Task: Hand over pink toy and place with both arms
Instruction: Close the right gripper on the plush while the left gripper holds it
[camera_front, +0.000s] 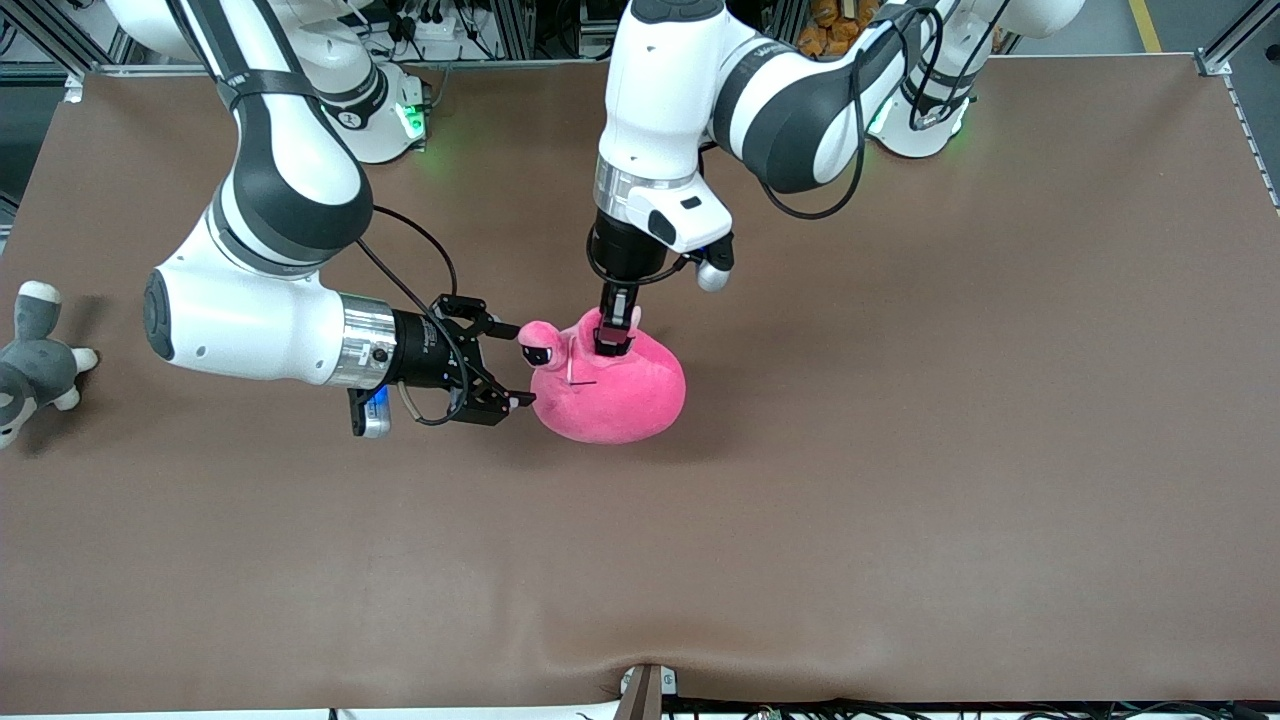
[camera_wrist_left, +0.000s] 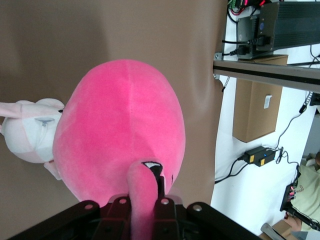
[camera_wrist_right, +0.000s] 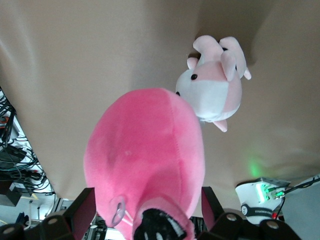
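Gripping one pink toy: left hand; right hand open.

- The pink toy is a round hot-pink plush blob in the middle of the front view, a little above centre. It does not touch the brown counter.
- The left arm comes down from the top edge. Its left hand points down at a slant and is clamped on a stubby pink nub on top of the toy.
- The right arm slants downward. Its right hand has its fingers spread wide, one on either side of the toy's end.
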